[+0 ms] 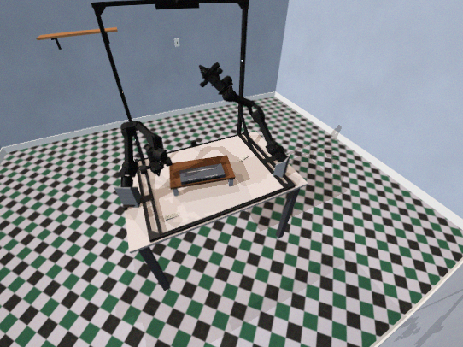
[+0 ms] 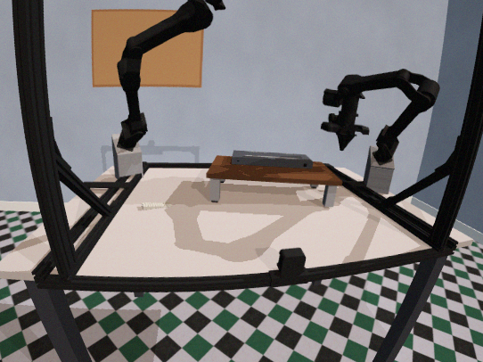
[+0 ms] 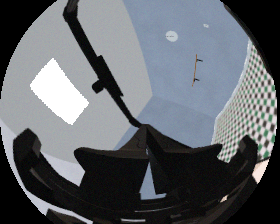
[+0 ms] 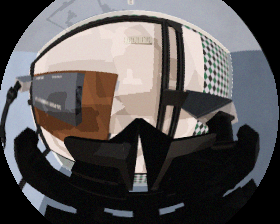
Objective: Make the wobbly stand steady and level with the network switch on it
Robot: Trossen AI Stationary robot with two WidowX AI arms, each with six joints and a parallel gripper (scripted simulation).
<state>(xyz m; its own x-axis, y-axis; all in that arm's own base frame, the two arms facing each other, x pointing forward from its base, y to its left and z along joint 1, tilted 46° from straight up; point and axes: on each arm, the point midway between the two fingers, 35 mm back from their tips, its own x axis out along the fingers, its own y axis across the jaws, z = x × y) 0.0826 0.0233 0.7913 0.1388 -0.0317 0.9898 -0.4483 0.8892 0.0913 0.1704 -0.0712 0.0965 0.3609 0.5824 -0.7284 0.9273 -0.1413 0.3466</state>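
The brown wooden stand [image 1: 202, 165] stands on short grey legs near the middle of the table, with the dark grey network switch [image 1: 202, 170] lying on it. Both also show in the exterior view, the stand [image 2: 273, 172] under the switch [image 2: 271, 159]. My right gripper [image 2: 345, 146] is shut and empty, hanging point down just off one end of the stand; its wrist view shows the shut fingers with the switch [image 4: 59, 93] to the left. My left gripper [image 1: 207, 73] is shut and empty, raised high above the table; its wrist view shows the shut fingers [image 3: 146, 135] against wall and ceiling.
A small pale ribbed wedge [image 1: 172, 216] lies near the table's front left, and it is hidden in the exterior view [image 2: 151, 205]. A second wedge [image 1: 244, 158] lies at the far right of the table. A black frame [image 1: 171, 2] surrounds the table.
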